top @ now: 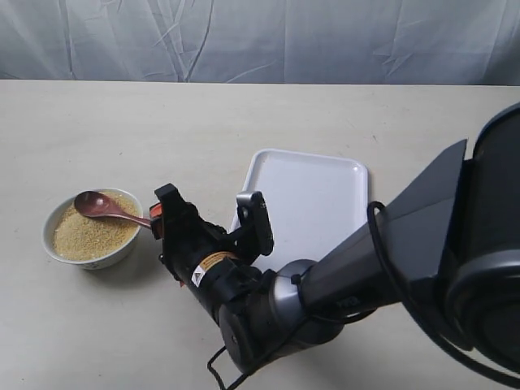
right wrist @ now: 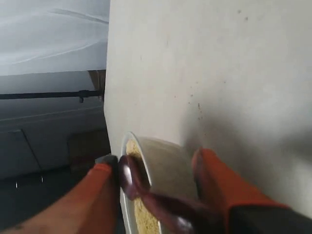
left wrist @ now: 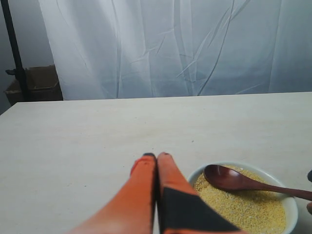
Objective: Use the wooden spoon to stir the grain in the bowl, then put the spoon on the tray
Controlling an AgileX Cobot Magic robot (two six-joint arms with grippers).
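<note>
**Reader:** Where are the bowl and the spoon?

**Describer:** In the exterior view the white bowl (top: 91, 260) sits at the middle left of the frame on a pale table (top: 244, 114). It holds golden grain (top: 81, 237). The wooden spoon (top: 97, 204) lies with its oval head on the grain near the bowl's far rim. Its thin handle crosses the right rim, and the handle's end is hidden behind a gripper.

**Reader:** Which gripper?

**Describer:** The right gripper (right wrist: 155, 168). It is carried by a large dark arm (top: 390, 260) that fills the lower right of the frame and extends across the middle. Its wrist view shows orange fingers (right wrist: 100, 195) spread apart on either side of the spoon, so it is released, not clenched. That picture is blurred, and I cannot tell whether a pad touches the handle.

**Reader:** And the tray?

**Describer:** The white tray (top: 325, 183) lies flat at the centre of the frame, to the right of the bowl and apart from it. The arm covers its lower edge and its lower left corner.

**Reader:** What about the other gripper?

**Describer:** The left gripper (left wrist: 156, 156) shows only in its own wrist view. Its orange tips are pressed together, clenched on nothing, well above the table. It does not touch the table. The frame's edge cuts off part of the bowl there.
</note>
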